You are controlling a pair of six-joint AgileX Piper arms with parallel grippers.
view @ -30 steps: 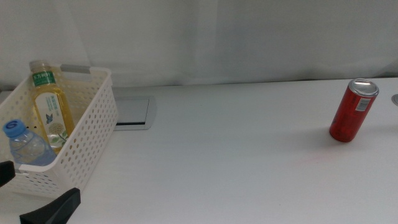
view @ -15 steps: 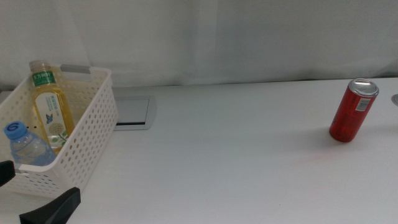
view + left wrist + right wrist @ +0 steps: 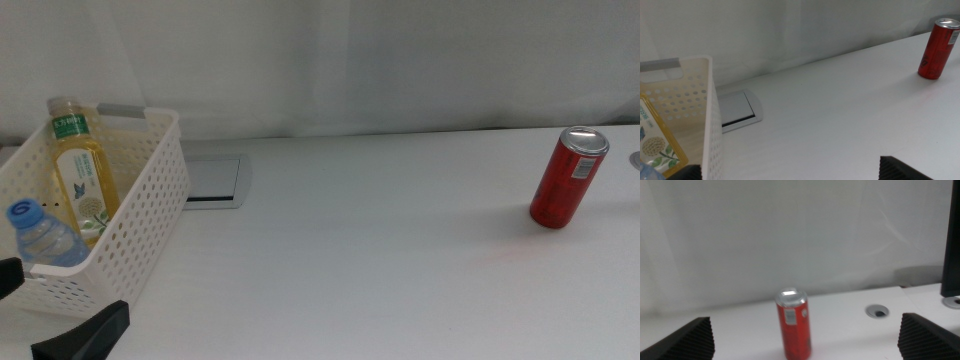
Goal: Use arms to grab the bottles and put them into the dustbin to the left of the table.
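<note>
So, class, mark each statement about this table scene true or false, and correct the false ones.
1. Both bottles are inside the dustbin. True: the yellow bottle and the water bottle stand in it.
2. The red can lies on its side. False: it stands upright.
3. The left claw grips the water bottle. False: it is open and holds nothing, beside the dustbin.
4. The grey-rimmed panel sits beside the dustbin. True.
5. The right claw is shut on the can. False: it is open, apart from the can.
</note>
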